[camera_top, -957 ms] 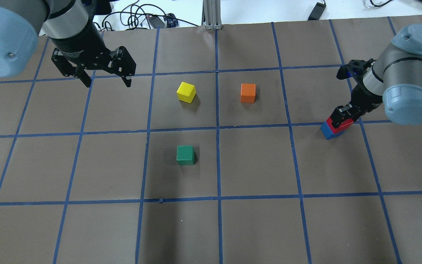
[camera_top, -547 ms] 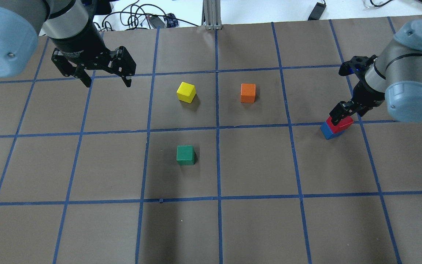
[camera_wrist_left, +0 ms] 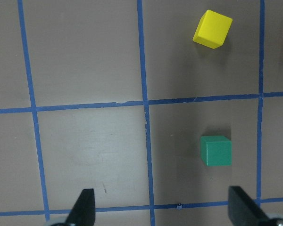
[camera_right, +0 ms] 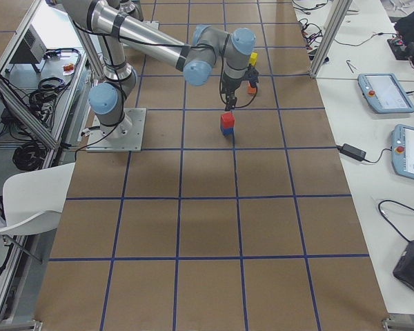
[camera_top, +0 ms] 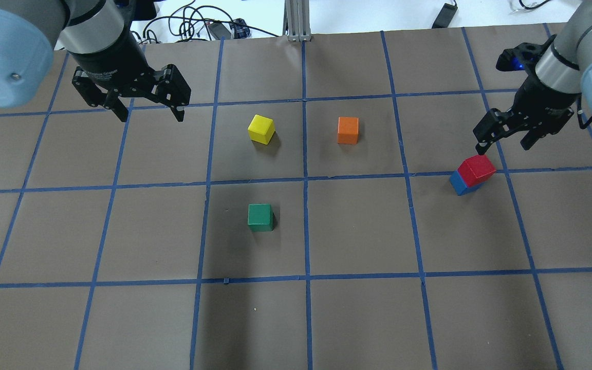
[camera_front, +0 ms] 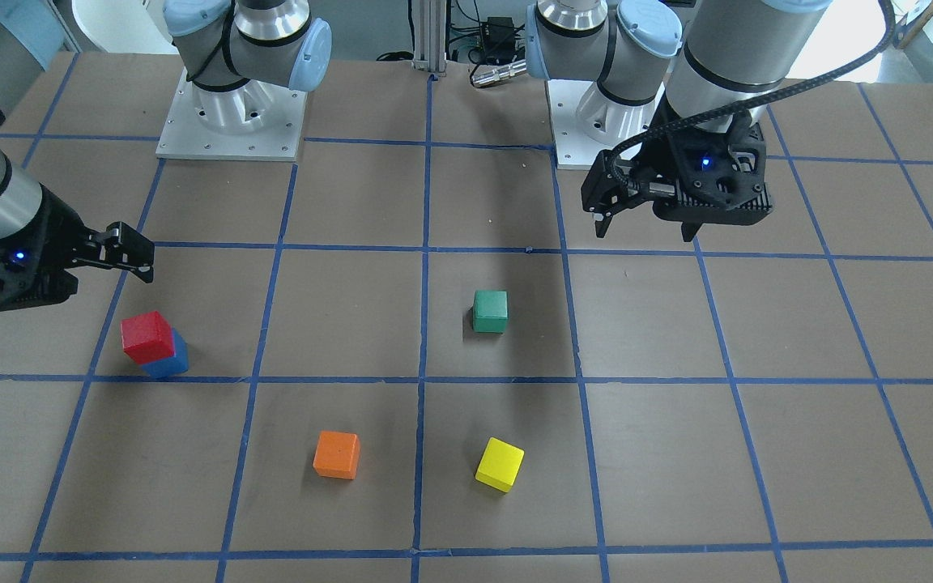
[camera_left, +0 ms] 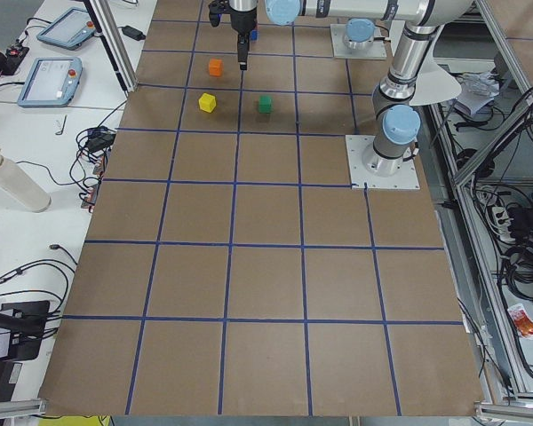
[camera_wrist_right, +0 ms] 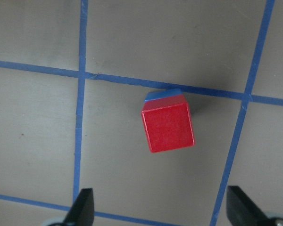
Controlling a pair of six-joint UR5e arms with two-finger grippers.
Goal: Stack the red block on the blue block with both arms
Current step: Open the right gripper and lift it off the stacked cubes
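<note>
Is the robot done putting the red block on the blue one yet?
Pretty much done. The red block sits on top of the blue block. Nothing is in hand: the right end effector hovers open beside and above the stack, not touching it, and the left end effector is open and empty, far across the table. All that seems left is for the arms to pull away.

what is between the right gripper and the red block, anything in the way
Nothing visible. The right gripper hangs open above the red block, with a clear gap between them. The red block already sits on the blue block, its goal.
</note>
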